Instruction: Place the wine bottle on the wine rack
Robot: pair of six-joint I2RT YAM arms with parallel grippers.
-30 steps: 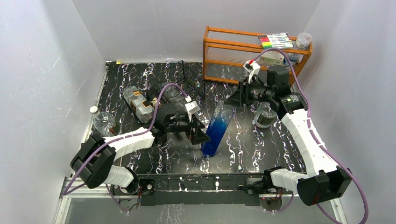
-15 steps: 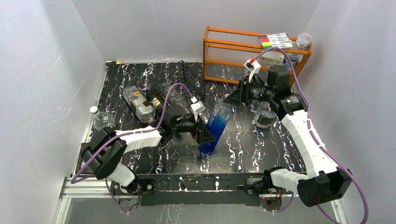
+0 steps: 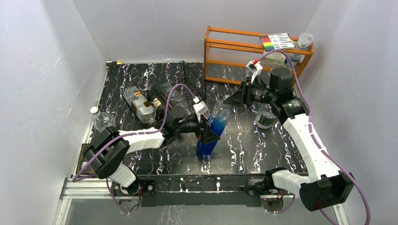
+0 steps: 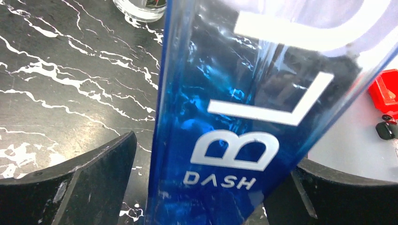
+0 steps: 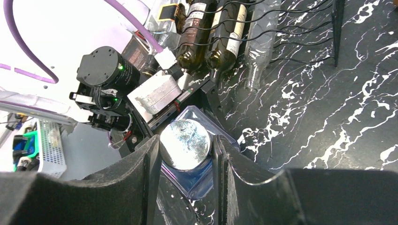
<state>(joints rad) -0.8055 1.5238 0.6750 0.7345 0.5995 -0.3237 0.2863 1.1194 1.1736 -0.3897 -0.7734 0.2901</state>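
Observation:
The wine bottle [image 3: 212, 131], tall, square and blue with white "DASH" lettering, stands tilted at the table's middle. My right gripper [image 3: 233, 99] is shut on its silver cap [image 5: 185, 143], a finger [image 5: 149, 180] on each side. My left gripper [image 3: 206, 136] is open around the bottle's lower body [image 4: 225, 122]. Its left finger [image 4: 75, 187] stands apart from the glass, and its right finger [image 4: 338, 197] is close against it. The black wire wine rack [image 3: 192, 77] sits behind, and in the right wrist view [image 5: 300, 23] it holds two dark bottles and a clear one.
An orange wooden shelf unit [image 3: 253, 47] with markers [image 3: 277, 41] stands at the back right. A glass jar [image 3: 266, 118] sits under the right arm. A clear box [image 3: 139, 104] and a small plastic bottle [image 3: 103, 123] lie at the left.
My left gripper has moved right and now straddles the bottle's lower body. The bottle's base has shifted slightly left. My right gripper stays on the cap.

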